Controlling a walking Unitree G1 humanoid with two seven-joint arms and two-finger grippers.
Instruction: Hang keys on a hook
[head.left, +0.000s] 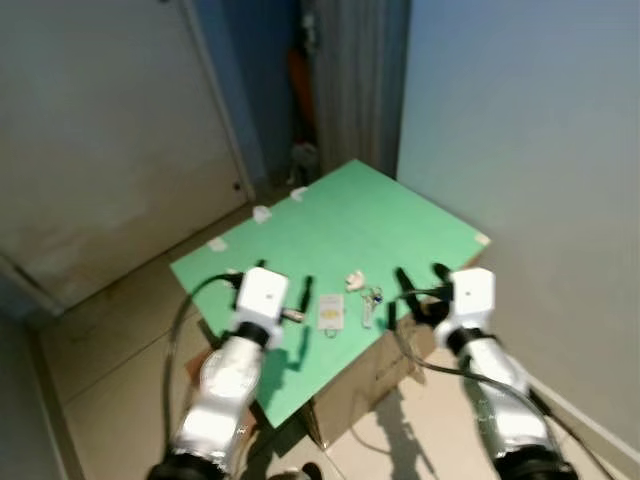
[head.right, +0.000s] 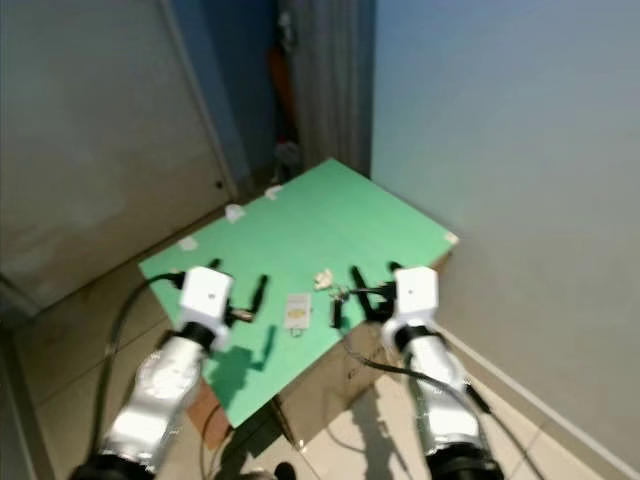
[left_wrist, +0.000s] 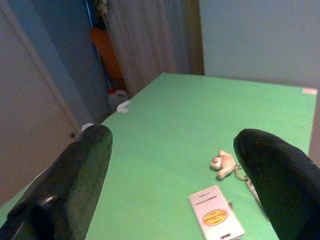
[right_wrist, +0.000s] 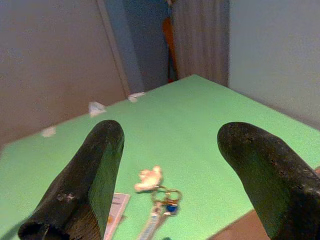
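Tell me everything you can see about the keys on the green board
The keys lie flat on the green board, near its front edge, untouched. They look like metal: a ring carrying a silvery key blade and a small blue piece. A pale little charm is attached and rests beside the ring. A white card with a yellow mark lies close by, apart from them. The right gripper hovers open just short of them.

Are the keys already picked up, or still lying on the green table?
Still lying flat on the green table. The keys rest ahead of the right gripper, untouched.
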